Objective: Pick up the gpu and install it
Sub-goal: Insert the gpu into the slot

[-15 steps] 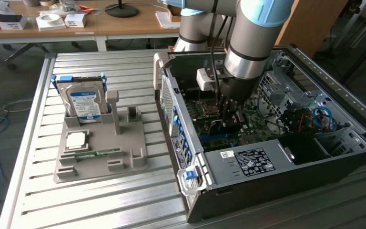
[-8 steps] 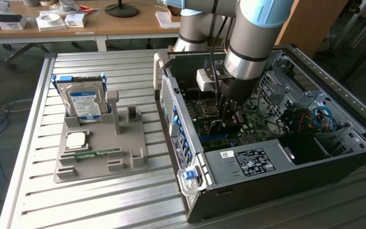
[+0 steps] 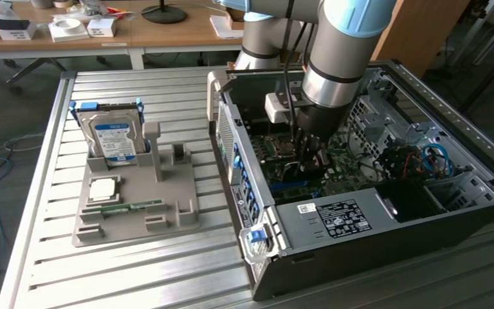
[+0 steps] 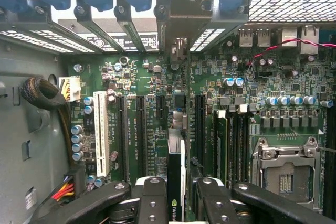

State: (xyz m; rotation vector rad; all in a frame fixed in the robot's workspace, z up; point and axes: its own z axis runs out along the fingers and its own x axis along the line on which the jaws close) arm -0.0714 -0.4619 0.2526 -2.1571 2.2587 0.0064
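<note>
Tool (image 4: 177,192) grips gpu (image 4: 174,169) edge-on over motherboard slots (image 4: 126,135).

The gpu (image 4: 175,169), a thin dark card seen edge-on with a green logo, stands upright over the motherboard (image 4: 210,77) slots, pinched in the gripper (image 4: 178,187).

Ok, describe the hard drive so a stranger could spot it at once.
On the exterior view's left of the open computer case, a grey tray sits on the slatted table. The hard drive stands on end at its far end: silver with a blue-white label, unlike the flat square chip and green memory stick.
</note>
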